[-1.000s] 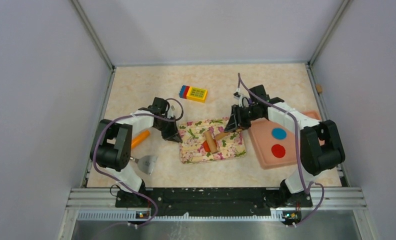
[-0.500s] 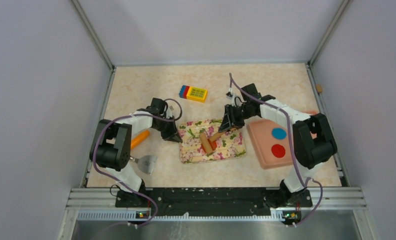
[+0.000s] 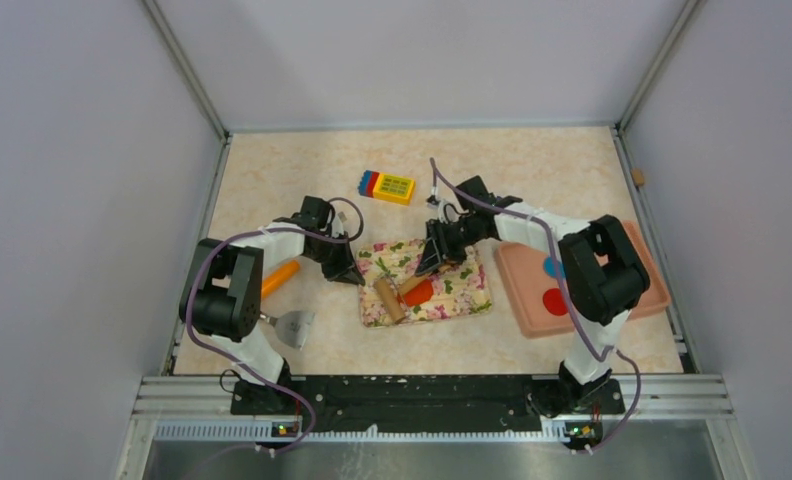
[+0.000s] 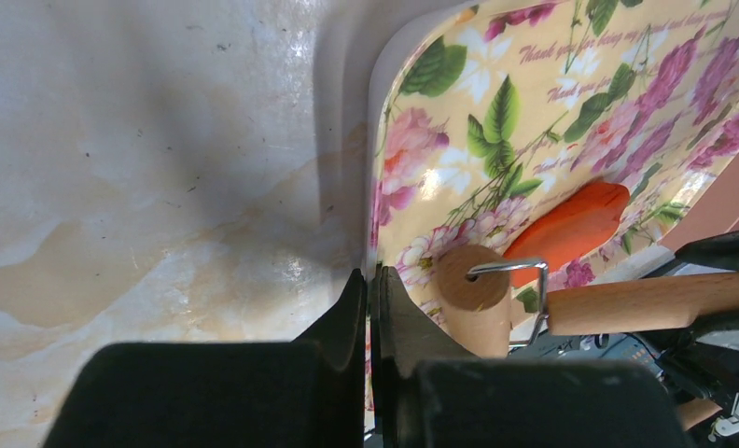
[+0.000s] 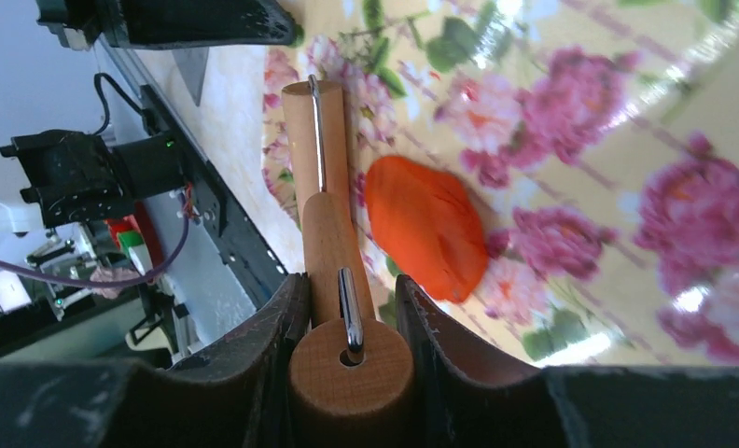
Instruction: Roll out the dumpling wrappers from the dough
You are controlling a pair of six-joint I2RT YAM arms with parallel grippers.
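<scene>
While the left gripper [image 4: 370, 285] pinches the floral tray [image 4: 543, 121] at its rim, with bare table [image 4: 160, 140] beyond, the right gripper [image 5: 347, 303] clasps the rolling pin [image 5: 327, 238] – the dough [image 5: 425, 227] lies mid-tray beside it, near the print "Thank you for being my".

- The dough [image 3: 418, 292] is one soft red-orange lump pressed into a flattened oval, thicker in the middle and thinner at its rim; the right wrist view shows a smooth, matte top with a faint crease.
- It lies flat on the flowered board [image 3: 469, 297], near the middle and slightly toward 6 o'clock, its long axis running from about 8 to 2 o'clock.
- A wooden rolling pin [image 3: 387, 298] lies just beside it at 9 o'clock; whether they touch cannot be told.
- One wrapper [image 3: 552, 301], a thin flat round red piece, lies on the pink tray [image 3: 522, 318], well apart at the dough's 3 o'clock, partly covered by an arm.
</scene>
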